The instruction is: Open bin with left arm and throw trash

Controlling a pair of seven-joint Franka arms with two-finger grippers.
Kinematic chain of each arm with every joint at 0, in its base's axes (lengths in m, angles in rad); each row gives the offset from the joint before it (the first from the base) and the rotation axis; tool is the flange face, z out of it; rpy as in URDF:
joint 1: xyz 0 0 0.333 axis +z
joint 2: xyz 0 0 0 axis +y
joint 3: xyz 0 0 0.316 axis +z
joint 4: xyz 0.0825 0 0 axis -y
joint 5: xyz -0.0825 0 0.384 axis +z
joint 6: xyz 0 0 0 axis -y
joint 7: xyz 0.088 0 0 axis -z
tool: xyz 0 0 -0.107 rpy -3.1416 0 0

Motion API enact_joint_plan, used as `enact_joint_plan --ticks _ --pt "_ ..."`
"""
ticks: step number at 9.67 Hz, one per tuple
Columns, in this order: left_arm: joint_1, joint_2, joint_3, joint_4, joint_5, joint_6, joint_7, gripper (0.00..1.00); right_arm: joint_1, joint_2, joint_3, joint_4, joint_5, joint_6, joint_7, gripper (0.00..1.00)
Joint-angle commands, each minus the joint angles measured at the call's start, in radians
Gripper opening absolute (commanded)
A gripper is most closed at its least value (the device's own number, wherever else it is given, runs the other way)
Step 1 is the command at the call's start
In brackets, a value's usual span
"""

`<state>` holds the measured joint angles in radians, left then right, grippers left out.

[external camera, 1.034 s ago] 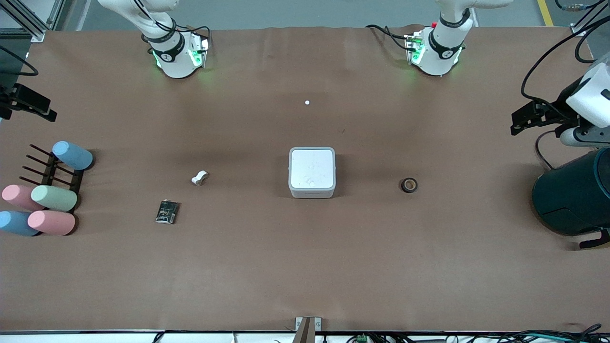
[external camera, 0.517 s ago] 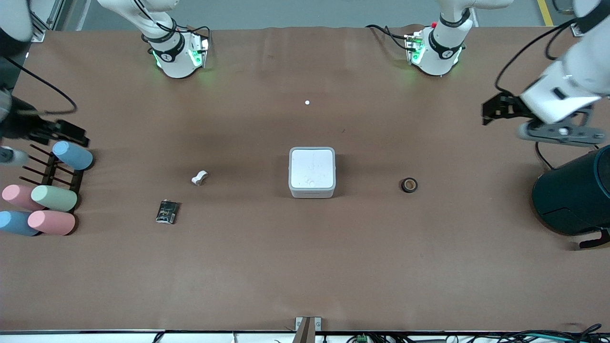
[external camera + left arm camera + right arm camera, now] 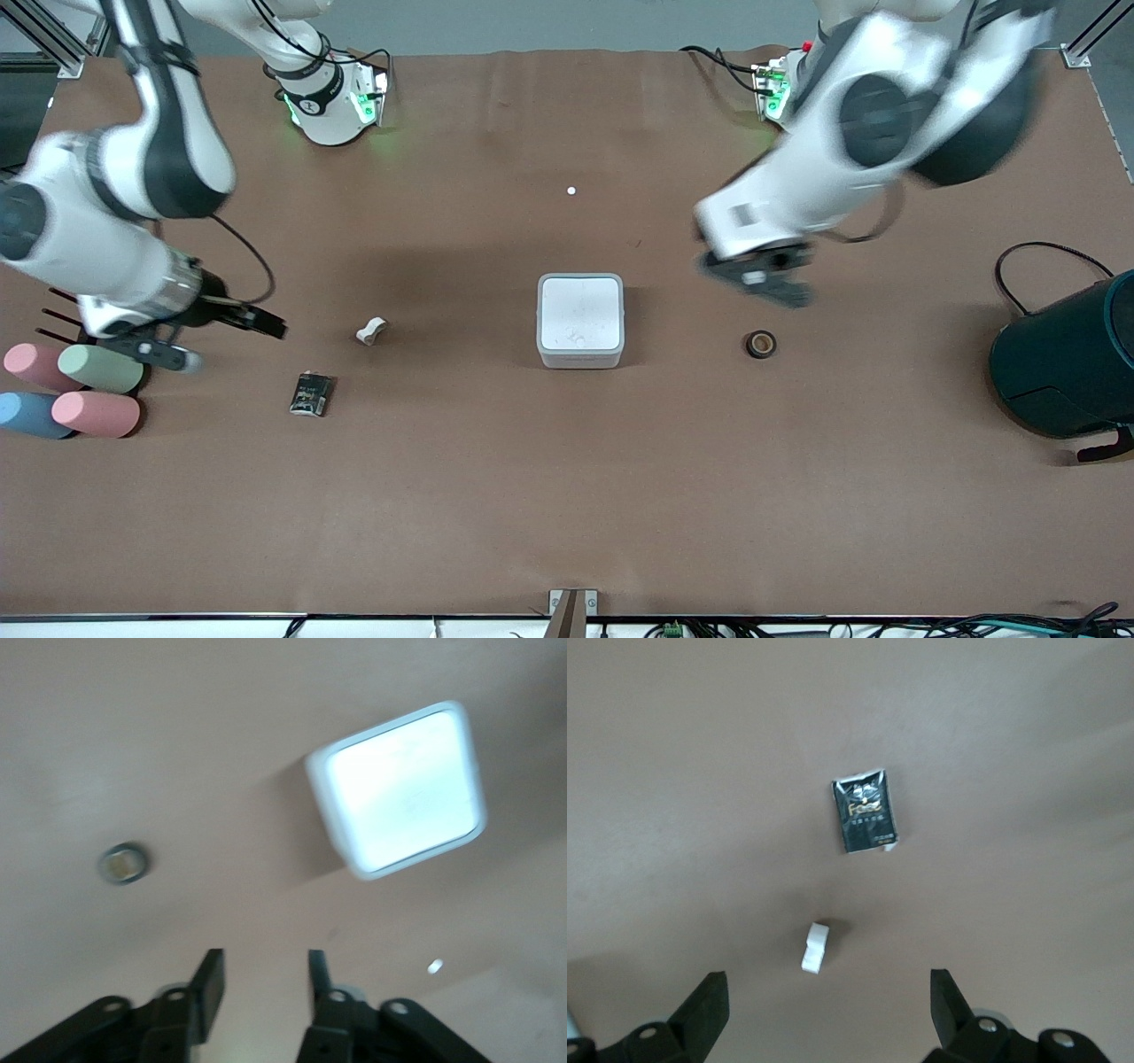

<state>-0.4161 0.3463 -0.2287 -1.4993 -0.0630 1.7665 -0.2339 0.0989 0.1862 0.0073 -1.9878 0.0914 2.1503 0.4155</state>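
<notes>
The bin [image 3: 580,321] stands mid-table with its white lid shut; it also shows in the left wrist view [image 3: 399,788]. The dark brown tape ring [image 3: 760,344] lies beside it toward the left arm's end and shows in the left wrist view [image 3: 123,863]. My left gripper [image 3: 766,282] hangs open and empty over the table between the bin and the ring, as its own view shows [image 3: 263,979]. The white paper scrap [image 3: 371,330] and the black packet [image 3: 311,394] lie toward the right arm's end. My right gripper [image 3: 229,341] is wide open and empty near them [image 3: 826,1001], with the scrap [image 3: 816,948] and packet [image 3: 866,811] below it.
Several pastel cylinders [image 3: 97,369] and a black rack lie at the right arm's end. A big dark teal round container [image 3: 1067,359] stands at the left arm's end. A tiny white dot [image 3: 571,190] lies between the bin and the bases.
Both arms have swung in from the table's ends: the left gripper now sits over the spot by the ring and bin, the right gripper by the scrap and packet. The objects have not moved.
</notes>
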Motion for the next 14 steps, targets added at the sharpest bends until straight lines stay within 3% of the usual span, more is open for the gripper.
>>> enact_joint_plan --ticks 1,4,6,9,11,14 --pt "-0.080 0.193 0.002 0.097 0.072 0.177 -0.056 0.00 0.060 0.076 -0.007 -0.087 0.007 0.173 0.110 1.00" --pt "-0.156 0.301 0.012 0.114 0.110 0.425 -0.175 0.00 0.085 0.180 -0.007 -0.089 0.007 0.257 0.163 1.00" --pt "-0.162 0.347 0.012 0.114 0.190 0.456 -0.223 0.00 0.087 0.241 -0.007 -0.089 0.007 0.305 0.164 0.99" --pt "-0.159 0.385 0.012 0.106 0.219 0.520 -0.228 0.00 0.100 0.263 -0.006 -0.114 0.007 0.301 0.193 0.83" --pt "-0.164 0.428 0.012 0.102 0.232 0.598 -0.331 0.00 0.107 0.263 -0.004 -0.112 0.007 0.240 0.194 0.66" --pt "-0.159 0.445 0.011 0.018 0.232 0.734 -0.361 0.00 0.113 0.265 -0.001 -0.112 0.008 0.217 0.194 0.52"
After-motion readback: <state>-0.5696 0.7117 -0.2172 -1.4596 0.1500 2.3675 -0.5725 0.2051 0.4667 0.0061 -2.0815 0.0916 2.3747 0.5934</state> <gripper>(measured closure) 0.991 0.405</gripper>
